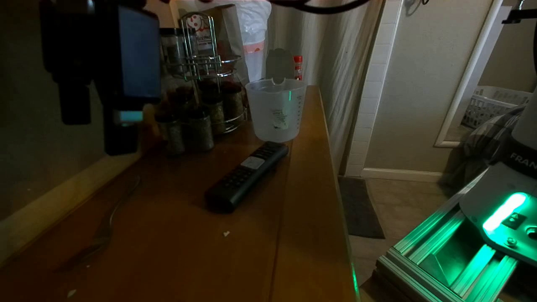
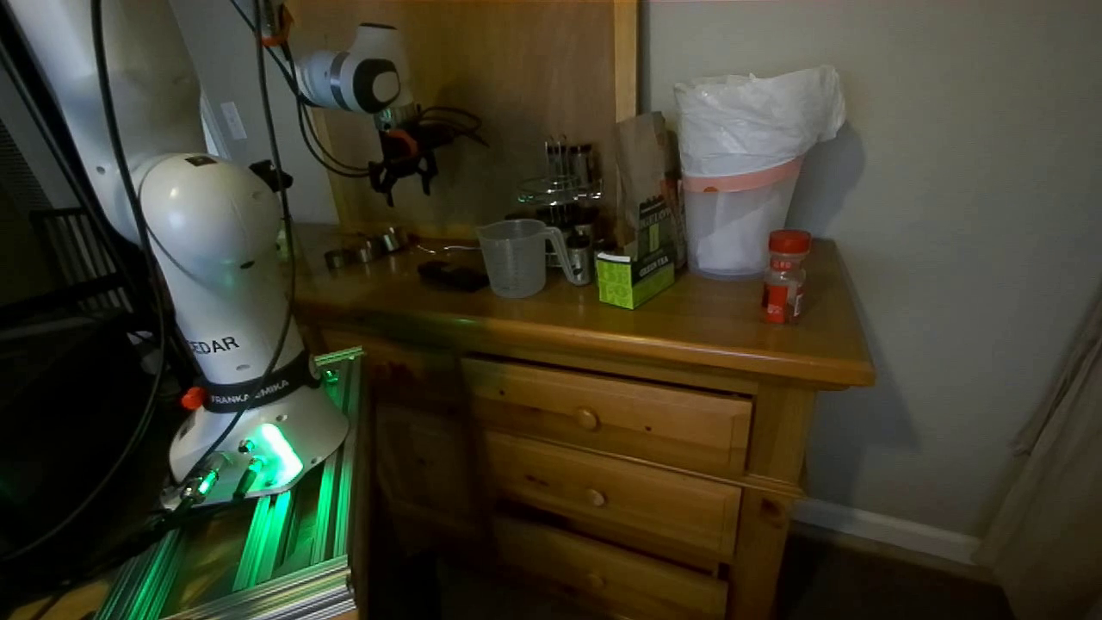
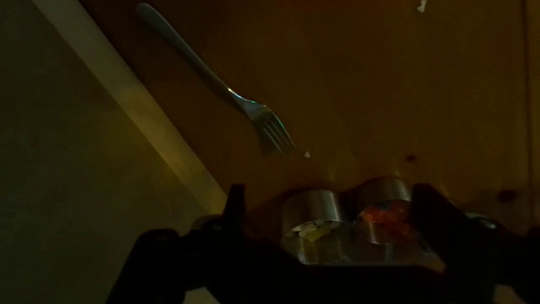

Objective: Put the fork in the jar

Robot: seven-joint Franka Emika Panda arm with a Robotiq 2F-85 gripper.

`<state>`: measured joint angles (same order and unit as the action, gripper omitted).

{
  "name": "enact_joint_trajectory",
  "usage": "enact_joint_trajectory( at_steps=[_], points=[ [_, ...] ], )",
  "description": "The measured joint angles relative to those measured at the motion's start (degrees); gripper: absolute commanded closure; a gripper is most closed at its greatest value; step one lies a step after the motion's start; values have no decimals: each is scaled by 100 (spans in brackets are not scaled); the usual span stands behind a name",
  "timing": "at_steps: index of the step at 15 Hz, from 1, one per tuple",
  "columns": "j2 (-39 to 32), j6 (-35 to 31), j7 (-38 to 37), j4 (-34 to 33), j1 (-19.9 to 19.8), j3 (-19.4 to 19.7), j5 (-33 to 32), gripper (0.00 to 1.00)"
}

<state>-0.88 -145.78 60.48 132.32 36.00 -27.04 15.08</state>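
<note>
The fork (image 1: 110, 224) lies flat on the wooden top beside the wall, and shows as a thin pale line in an exterior view (image 2: 449, 248). In the wrist view the fork (image 3: 249, 105) runs from upper left to the middle, tines toward the gripper. The jar looks to be a translucent, open plastic jug (image 1: 275, 113) with a handle, upright on the top; it also shows in an exterior view (image 2: 514, 263). My gripper (image 1: 98, 134) is open and empty, above the surface and apart from the fork and jug. It shows in an exterior view (image 2: 408, 196) and the wrist view (image 3: 329, 188).
A black phone handset (image 1: 247, 176) lies near the jug. A wire spice rack (image 1: 201, 69) with jars stands behind. Small metal tins (image 3: 314, 207) sit below the gripper. A green tea box (image 2: 637, 275), lined bin (image 2: 740, 215) and red-capped bottle (image 2: 783, 275) stand farther along.
</note>
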Motion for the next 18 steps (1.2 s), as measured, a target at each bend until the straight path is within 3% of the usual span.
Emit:
enact_joint_trajectory(
  at_steps=[5,7,8,9,14,16,18],
  points=[
    [-563,-73,118,0,-10,-78,-661,1],
    [-801,-277,29,-35,-16,-78,-968,7],
    [-919,-405,-45,-72,-16,-79,-1117,19],
    [-1025,-537,-186,-105,-16,-77,-1290,29],
    [-1395,-855,-1219,-270,-2,-11,-2368,44],
    [-1478,-894,-1741,-336,53,98,-2933,40],
    [-1551,-901,-2278,-422,148,237,-3523,43]
  ],
)
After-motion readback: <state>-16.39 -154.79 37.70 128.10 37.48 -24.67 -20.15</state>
